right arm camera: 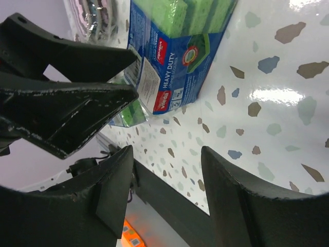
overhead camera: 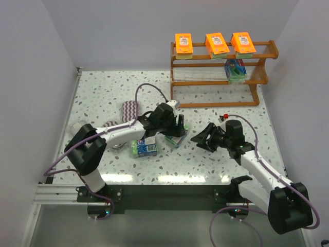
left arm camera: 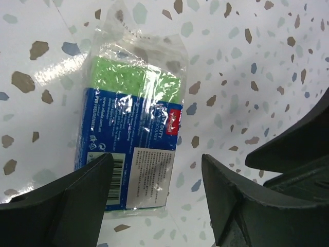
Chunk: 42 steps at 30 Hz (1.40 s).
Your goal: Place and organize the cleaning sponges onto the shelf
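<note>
Your left fingers (left arm camera: 77, 206) are spread wide with nothing in them, hovering over a blue-green pack (left arm camera: 134, 139) that lies flat on the bench (left arm camera: 257, 62). The pack sits off toward the left finger, whose tip covers its barcode corner. The other finger is well apart from it. Your right fingers (right arm camera: 241, 200) are also spread and empty, close by on the right. The shelf (overhead camera: 216, 104) holds three orange packs (overhead camera: 216, 43) on its top tier.
</note>
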{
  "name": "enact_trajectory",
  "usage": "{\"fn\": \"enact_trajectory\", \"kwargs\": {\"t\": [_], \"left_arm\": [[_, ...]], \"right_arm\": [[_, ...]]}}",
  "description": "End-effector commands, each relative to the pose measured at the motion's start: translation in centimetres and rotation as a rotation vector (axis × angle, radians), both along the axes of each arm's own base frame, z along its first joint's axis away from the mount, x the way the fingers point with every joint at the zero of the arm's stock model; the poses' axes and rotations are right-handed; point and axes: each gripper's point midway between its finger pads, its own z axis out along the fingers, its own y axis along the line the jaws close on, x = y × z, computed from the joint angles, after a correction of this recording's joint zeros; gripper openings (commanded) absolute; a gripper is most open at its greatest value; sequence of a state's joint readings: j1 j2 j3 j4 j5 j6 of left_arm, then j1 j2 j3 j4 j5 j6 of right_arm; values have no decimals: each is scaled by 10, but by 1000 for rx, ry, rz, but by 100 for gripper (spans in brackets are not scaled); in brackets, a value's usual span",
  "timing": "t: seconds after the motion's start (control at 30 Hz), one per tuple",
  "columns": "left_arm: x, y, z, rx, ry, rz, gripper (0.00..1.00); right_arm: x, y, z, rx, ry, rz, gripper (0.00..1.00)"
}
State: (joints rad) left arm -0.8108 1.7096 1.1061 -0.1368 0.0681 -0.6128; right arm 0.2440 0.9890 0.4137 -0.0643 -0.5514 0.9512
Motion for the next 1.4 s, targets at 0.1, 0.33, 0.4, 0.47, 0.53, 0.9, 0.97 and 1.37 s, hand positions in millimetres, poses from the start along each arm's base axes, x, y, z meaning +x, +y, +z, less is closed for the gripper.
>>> {"fn": "enact_trajectory", "kwargs": {"t": [0.1, 0.33, 0.4, 0.47, 0.53, 0.9, 0.97, 1.37], "left_arm": [[7, 13, 67, -111, -144, 99, 75], [47, 89, 46, 58, -164, 306, 21], [49, 93, 24, 113, -120, 305, 0], [52, 96, 10, 171, -91, 308, 0], [52, 89, -9, 197, -50, 274, 0], [3, 4, -11, 53, -5, -32, 0], [-14, -12, -11, 21, 7, -82, 0], [-56, -47, -20, -53, 84, -157, 0]], "right_arm": [[7, -5, 15, -47, -37, -12, 59], [7, -3, 18, -44, -41, 1, 59], [7, -2, 19, -40, -38, 4, 59], [8, -1, 21, -37, -45, 9, 59], [9, -1, 23, -35, -49, 8, 59], [4, -4, 15, -61, -12, 8, 59], [2, -5, 11, -67, 10, 10, 59], [-13, -25, -9, -189, 162, -61, 63]]}}
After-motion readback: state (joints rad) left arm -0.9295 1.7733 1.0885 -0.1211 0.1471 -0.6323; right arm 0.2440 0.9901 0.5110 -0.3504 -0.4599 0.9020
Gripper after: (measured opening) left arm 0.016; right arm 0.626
